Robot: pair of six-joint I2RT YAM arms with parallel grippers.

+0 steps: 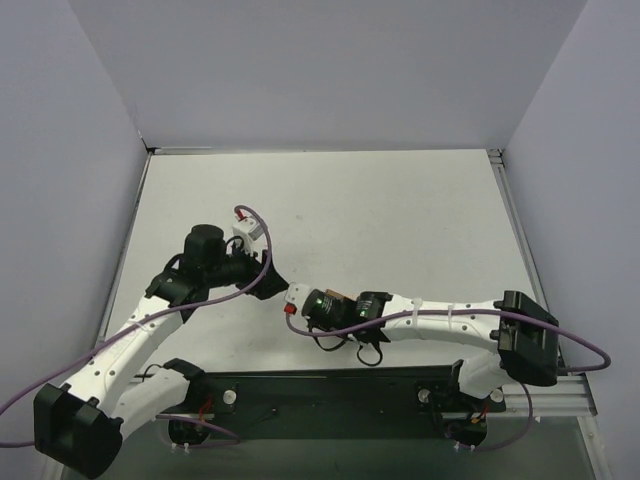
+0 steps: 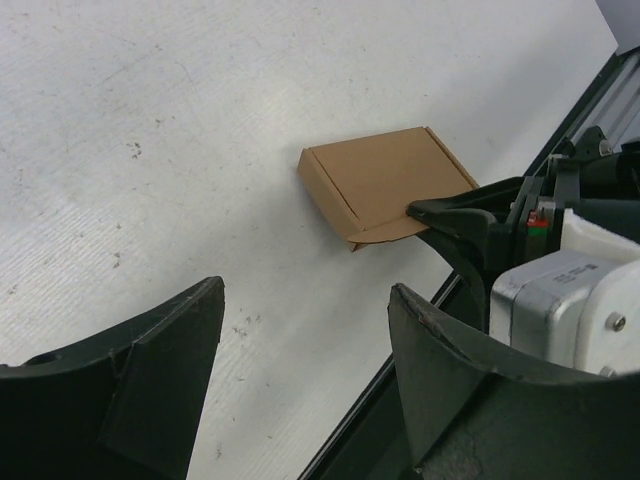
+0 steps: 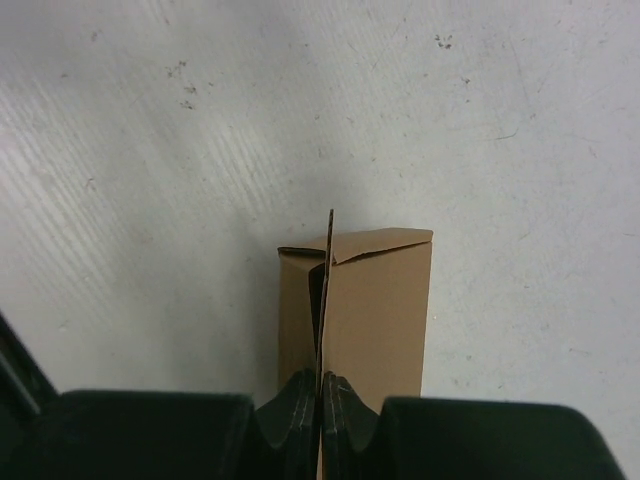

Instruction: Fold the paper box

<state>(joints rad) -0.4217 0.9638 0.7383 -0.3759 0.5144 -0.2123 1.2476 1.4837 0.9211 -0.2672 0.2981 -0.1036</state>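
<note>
paper box (image 2: 385, 180) flap pinched by right end effector (image 3: 322, 398); left end effector (image 2: 305, 300) spread.

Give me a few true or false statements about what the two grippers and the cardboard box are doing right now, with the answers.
1. The right gripper is shut on a thin flap of the paper box. True.
2. The left gripper grips the box. False: it is open and holds nothing; the box lies beyond its fingers.
3. The box is a flat unfolded sheet. False: it is folded into a compact box shape.
4. The table is white and scuffed. True.
</note>
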